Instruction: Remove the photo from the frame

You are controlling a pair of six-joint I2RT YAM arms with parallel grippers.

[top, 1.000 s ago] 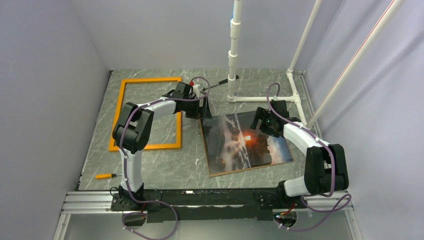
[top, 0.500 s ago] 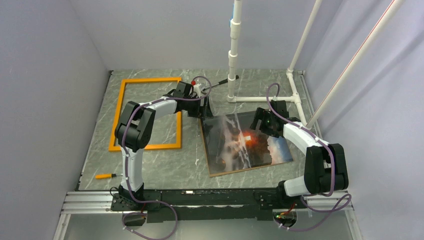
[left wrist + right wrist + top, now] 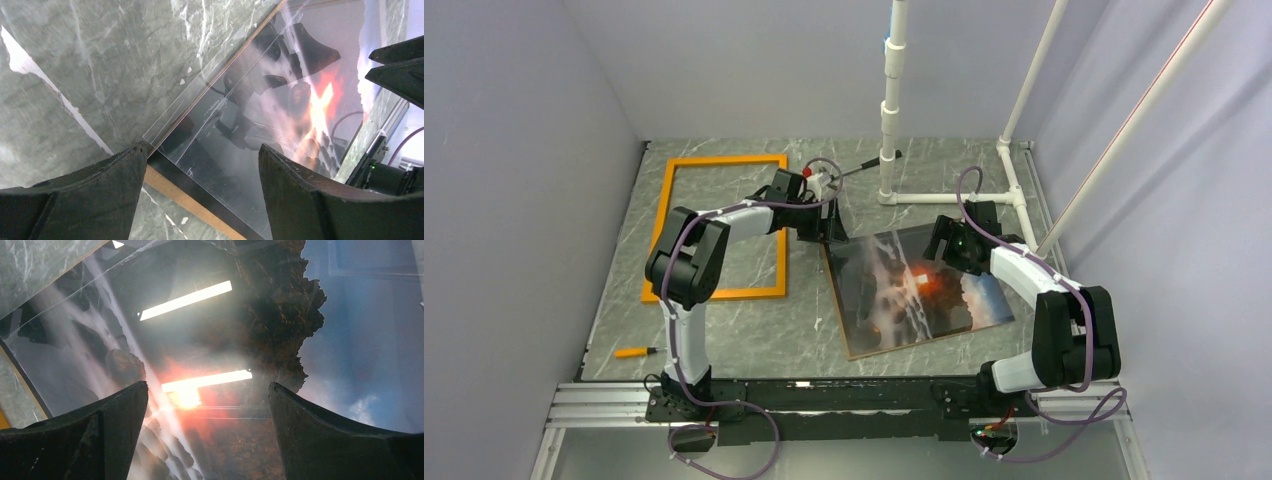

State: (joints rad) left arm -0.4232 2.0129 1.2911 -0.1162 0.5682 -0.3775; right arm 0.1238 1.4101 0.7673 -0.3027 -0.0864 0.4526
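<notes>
The frame (image 3: 660,225), a thin orange border, lies flat at the back left with nothing inside it. The photo (image 3: 919,290) lies face up to its right, apart from the frame, showing dark rocks, an orange glow and blue sky. My left gripper (image 3: 829,228) hangs open over the photo's far left corner. In the left wrist view the left gripper (image 3: 202,146) straddles that corner of the photo (image 3: 280,100), where a clear sheet (image 3: 170,125) sits slightly askew above the brown board edge (image 3: 185,197). My right gripper (image 3: 952,245) stands open over the photo's far edge; the right gripper (image 3: 208,385) holds nothing above the photo (image 3: 225,330).
A small orange-handled screwdriver (image 3: 634,352) lies near the front left. A white pipe stand (image 3: 889,110) rises at the back, with its base pipes (image 3: 949,197) just behind the photo. A black tool (image 3: 869,165) lies by the pipe. Walls close in on three sides.
The left gripper's jaws have narrowed a little and its arm has shifted slightly. The photo's near left corner has slid a bit toward the front. The right arm has not moved.
</notes>
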